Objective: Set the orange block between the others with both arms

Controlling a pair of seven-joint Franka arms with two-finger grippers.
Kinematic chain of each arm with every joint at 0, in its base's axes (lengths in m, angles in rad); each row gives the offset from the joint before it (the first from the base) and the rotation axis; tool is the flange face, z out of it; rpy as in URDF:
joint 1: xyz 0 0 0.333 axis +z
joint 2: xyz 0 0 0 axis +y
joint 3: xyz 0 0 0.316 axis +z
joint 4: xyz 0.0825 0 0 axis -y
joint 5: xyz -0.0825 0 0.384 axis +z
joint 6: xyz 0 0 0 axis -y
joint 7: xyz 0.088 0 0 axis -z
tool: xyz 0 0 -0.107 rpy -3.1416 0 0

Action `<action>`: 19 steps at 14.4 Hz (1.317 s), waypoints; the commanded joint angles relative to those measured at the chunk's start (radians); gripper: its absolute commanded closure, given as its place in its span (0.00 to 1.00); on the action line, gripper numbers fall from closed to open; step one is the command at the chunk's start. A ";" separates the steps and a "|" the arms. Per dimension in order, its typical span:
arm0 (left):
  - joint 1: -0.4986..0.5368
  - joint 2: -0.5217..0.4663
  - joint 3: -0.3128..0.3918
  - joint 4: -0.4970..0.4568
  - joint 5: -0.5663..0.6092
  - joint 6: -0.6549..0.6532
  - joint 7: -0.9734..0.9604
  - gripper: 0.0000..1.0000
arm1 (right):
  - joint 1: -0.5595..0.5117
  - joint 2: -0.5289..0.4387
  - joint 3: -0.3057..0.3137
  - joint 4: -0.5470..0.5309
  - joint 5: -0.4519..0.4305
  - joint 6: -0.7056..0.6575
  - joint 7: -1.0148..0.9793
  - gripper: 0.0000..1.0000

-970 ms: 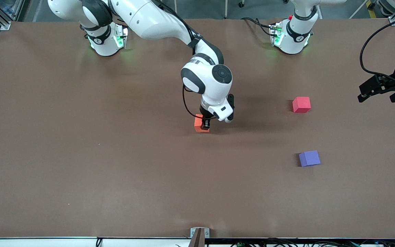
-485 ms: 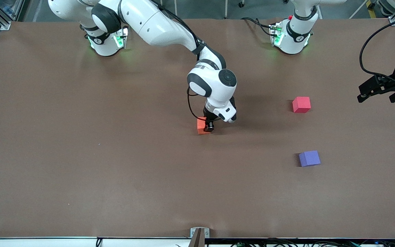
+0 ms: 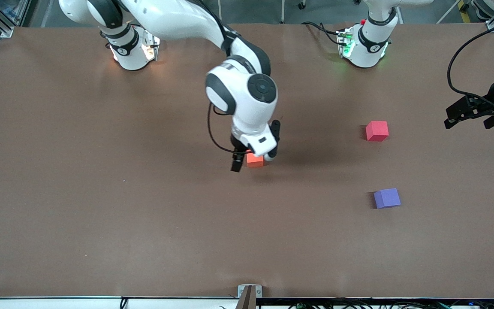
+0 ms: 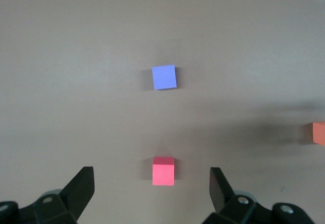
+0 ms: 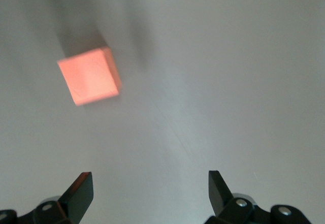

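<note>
The orange block (image 3: 255, 160) (image 5: 90, 75) lies on the brown table near its middle, and shows at the rim of the left wrist view (image 4: 319, 133). My right gripper (image 3: 255, 150) (image 5: 150, 193) hangs just above it, open, nothing between its fingers. The pinkish-red cube (image 3: 377, 130) (image 4: 163, 170) and the purple cube (image 3: 387, 198) (image 4: 164, 76) sit apart toward the left arm's end, the purple one nearer the front camera. My left gripper (image 3: 470, 119) (image 4: 151, 177) waits open over the table's edge at that end, facing both cubes.
The two arm bases (image 3: 129, 47) (image 3: 365, 43) stand along the table's edge farthest from the front camera. A small metal bracket (image 3: 249, 293) sits at the edge nearest it. A black cable (image 3: 459, 64) loops above the left gripper.
My right gripper opened, let go of the orange block and rose off it. The block stays on the table. The left arm has hardly moved.
</note>
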 commanded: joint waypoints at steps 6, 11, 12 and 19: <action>-0.046 0.127 -0.171 -0.055 0.004 0.090 -0.254 0.00 | -0.413 -0.173 0.018 -0.052 0.021 -0.154 0.409 0.00; -0.078 0.269 -0.321 -0.043 -0.007 0.266 -0.513 0.00 | -0.506 -0.187 0.017 -0.052 0.020 -0.255 0.856 0.00; -0.118 0.309 -0.326 -0.031 -0.004 0.306 -0.568 0.00 | -0.518 -0.193 0.014 -0.052 0.017 -0.264 0.915 0.00; -0.324 0.617 -0.325 0.165 0.004 0.408 -0.803 0.00 | -0.642 -0.358 -0.043 -0.156 0.024 -0.203 0.803 0.00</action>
